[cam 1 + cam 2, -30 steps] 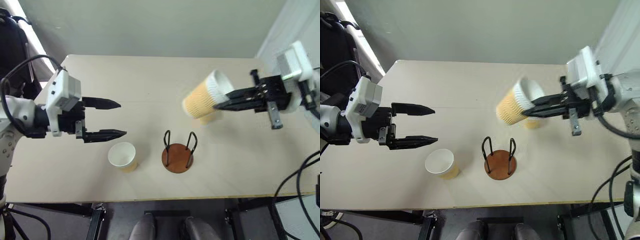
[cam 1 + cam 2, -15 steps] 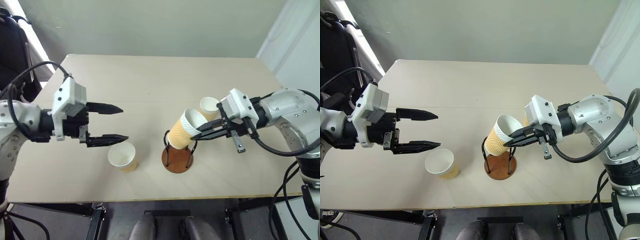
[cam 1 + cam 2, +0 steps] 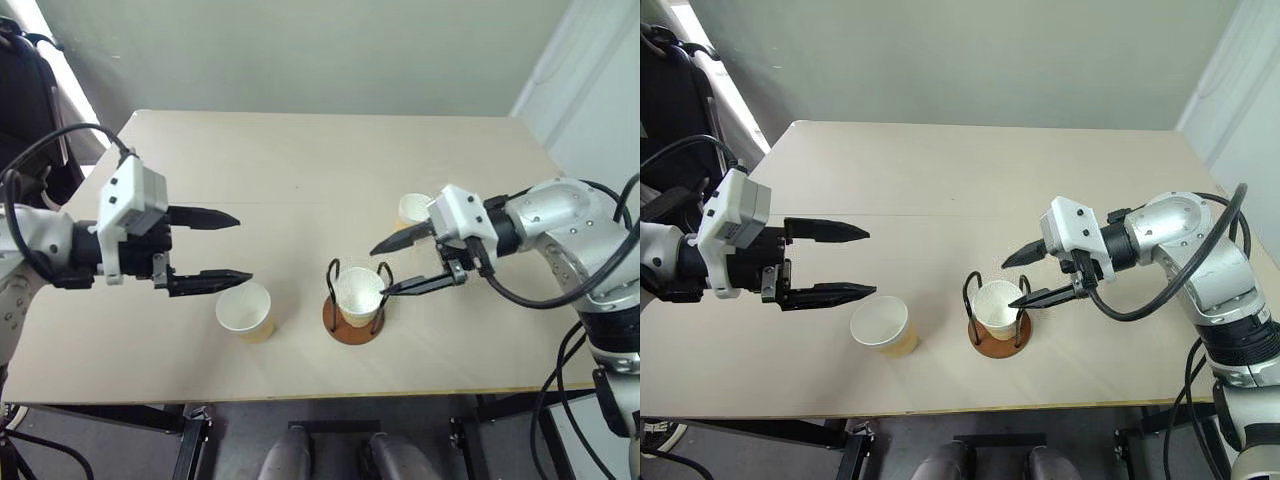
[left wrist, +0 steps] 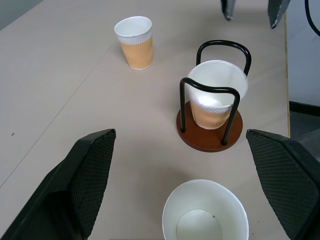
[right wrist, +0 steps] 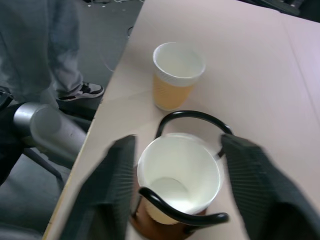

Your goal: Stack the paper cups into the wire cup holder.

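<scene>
One paper cup [image 3: 358,295] stands upright inside the wire cup holder [image 3: 354,322], between its black loops [image 4: 215,90]. My right gripper [image 3: 387,267] is open just right of the holder, one finger on each side of the cup's rim, gripping nothing. A second cup [image 3: 244,310] stands on the table left of the holder. My left gripper [image 3: 241,246] hovers open just above and behind it, empty. The third cup [image 3: 412,209] stands further back, partly behind my right gripper. The right wrist view looks down into the cup in the holder [image 5: 178,175].
The tan table [image 3: 300,170] has bare room at the back and left. Its front edge [image 3: 300,398] runs close below the holder. A person's legs and shoe [image 5: 55,60] stand on the floor beyond the table's front edge.
My right gripper brought its cup down and left from mid-air, set it into the holder and opened. The cup went from tilted to upright. The left gripper stayed put.
</scene>
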### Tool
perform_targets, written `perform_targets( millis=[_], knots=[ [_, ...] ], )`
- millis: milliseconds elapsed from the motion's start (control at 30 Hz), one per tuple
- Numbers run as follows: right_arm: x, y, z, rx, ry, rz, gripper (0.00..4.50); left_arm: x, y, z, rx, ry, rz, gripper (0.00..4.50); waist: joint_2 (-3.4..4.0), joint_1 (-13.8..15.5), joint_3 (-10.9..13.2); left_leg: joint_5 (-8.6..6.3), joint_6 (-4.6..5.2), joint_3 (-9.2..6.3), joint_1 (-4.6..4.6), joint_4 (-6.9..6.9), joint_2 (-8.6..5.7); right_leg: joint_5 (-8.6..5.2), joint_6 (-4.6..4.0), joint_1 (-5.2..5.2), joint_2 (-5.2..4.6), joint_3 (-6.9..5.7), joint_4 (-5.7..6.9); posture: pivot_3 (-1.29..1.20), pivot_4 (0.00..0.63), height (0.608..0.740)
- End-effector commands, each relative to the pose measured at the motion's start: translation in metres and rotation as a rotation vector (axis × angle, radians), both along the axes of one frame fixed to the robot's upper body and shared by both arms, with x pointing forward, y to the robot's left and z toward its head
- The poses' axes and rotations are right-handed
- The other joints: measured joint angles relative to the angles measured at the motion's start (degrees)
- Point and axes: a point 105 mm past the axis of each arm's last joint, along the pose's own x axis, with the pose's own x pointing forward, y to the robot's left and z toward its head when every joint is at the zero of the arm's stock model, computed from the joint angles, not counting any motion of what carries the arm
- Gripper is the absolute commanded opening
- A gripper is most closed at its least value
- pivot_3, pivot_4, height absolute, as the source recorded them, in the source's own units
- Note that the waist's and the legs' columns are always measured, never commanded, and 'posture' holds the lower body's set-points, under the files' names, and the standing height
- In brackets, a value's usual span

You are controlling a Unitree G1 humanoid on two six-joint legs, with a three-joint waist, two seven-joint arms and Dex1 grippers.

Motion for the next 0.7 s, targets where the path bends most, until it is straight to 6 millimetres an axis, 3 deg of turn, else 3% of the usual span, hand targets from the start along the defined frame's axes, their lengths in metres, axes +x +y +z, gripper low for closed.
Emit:
perform_targets(
  millis=[33, 67, 167, 267, 567, 700],
  knots=[
    [0.034, -0.022, 0.027, 0.020, -0.168, -0.164, 4.19, -0.006, 0.000, 0.013, 0.013, -0.057, -0.003, 4.50, 0.00, 0.02, 0.00, 0.00, 0.00, -0.01, 0.00, 0.00, 0.00, 0.01, -0.02, 0.00, 0.00, -0.01, 0.00, 0.00, 0.150, 0.740],
    [0.049, -0.028, 0.026, -0.009, -0.197, -0.218, 4.48, -0.006, 0.000, 0.013, 0.013, -0.056, -0.002, 4.50, 0.00, 0.03, 0.00, 0.00, 0.00, -0.01, 0.01, 0.00, 0.02, 0.04, -0.06, -0.02, 0.00, -0.02, 0.00, 0.00, 0.150, 0.740],
    [0.083, -0.040, 0.015, -0.091, -0.236, -0.308, 4.48, -0.006, -0.001, 0.011, 0.008, -0.055, -0.003, 4.50, 0.00, 0.02, 0.00, 0.00, 0.00, -0.02, 0.01, -0.01, 0.02, 0.12, -0.13, -0.08, 0.00, -0.03, 0.04, 0.00, 0.150, 0.740],
    [0.104, -0.047, -0.004, -0.175, -0.217, -0.327, 4.48, -0.005, -0.004, 0.010, 0.004, -0.057, -0.009, 4.50, 0.01, -0.02, 0.00, 0.00, -0.01, -0.02, -0.02, -0.06, 0.04, 0.20, -0.21, -0.19, 0.01, -0.03, 0.09, 0.00, 0.150, 0.740],
    [0.132, -0.062, -0.051, -0.355, -0.180, -0.392, 4.48, -0.011, -0.006, 0.008, 0.006, -0.053, -0.006, 4.50, 0.04, -0.05, 0.02, 0.13, -0.22, -0.01, -0.33, -0.34, 0.07, 0.22, -0.25, -0.55, 0.01, -0.08, 0.04, 0.00, 0.150, 0.740],
    [0.134, -0.061, -0.056, -0.371, -0.170, -0.390, 4.48, -0.013, -0.006, 0.007, 0.007, -0.049, -0.002, 4.50, 0.06, -0.06, 0.03, 0.14, -0.24, -0.01, -0.31, -0.47, 0.08, 0.22, -0.27, -0.56, 0.00, -0.08, -0.01, 0.00, 0.150, 0.740]
  ],
)
